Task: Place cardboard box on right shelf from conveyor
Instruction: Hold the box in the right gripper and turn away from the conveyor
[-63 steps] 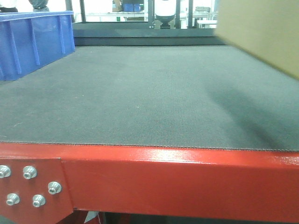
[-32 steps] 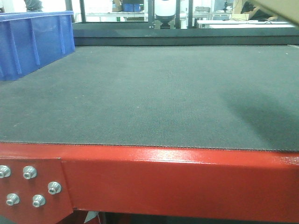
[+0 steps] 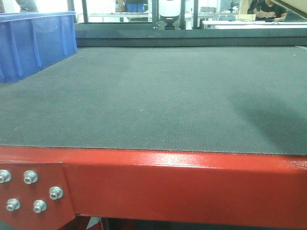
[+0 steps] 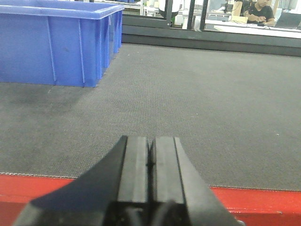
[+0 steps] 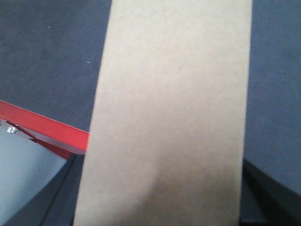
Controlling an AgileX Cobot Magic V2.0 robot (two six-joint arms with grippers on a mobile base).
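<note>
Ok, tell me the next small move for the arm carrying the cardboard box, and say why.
Probably swing the cardboard box rightward, off the conveyor. The right wrist view shows it raised above the belt, crossing the red frame; the shelf is in no view, so the direction is a guess.

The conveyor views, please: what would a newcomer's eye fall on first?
The cardboard box fills the middle of the right wrist view, with the belt edge behind it. The glossy red frame of the conveyor runs across the front view's bottom, with a blue bin at the belt's far left.
</note>
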